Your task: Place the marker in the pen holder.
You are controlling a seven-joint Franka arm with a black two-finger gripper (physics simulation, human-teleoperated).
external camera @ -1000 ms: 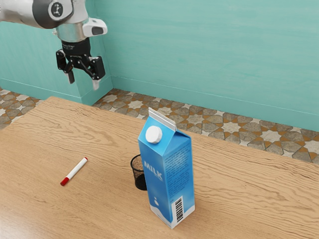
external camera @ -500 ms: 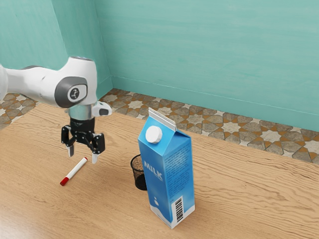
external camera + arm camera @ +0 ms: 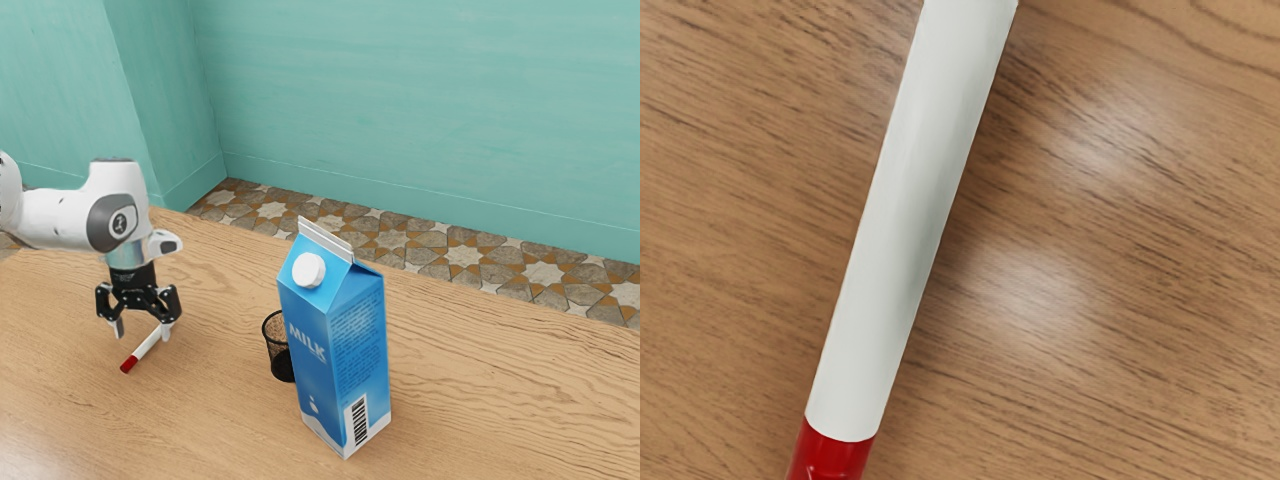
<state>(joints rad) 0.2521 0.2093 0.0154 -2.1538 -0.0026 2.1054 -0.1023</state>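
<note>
On the milk carton [image 3: 335,350], "MILK" reads in white letters on the blue face; the neighbouring side has fine print too small to make out and a barcode [image 3: 360,422]. A dark emblem [image 3: 122,222] on the arm [image 3: 62,217] is also too small to read.

The arm reaches in from the exterior view's left and bends at the wrist, so the claw [image 3: 142,334] points down, low over the marker [image 3: 146,347]. The claw's two fingers are spread apart, with nothing pinched between them.

The marker lies on the table [image 3: 470,400], outside the pen holder [image 3: 279,360], its white barrel partly hidden by one finger. In the wrist view, the barrel and red end [image 3: 830,458] both run out of frame. The black mesh pen holder stands upright, partly covered by the carton.
</note>
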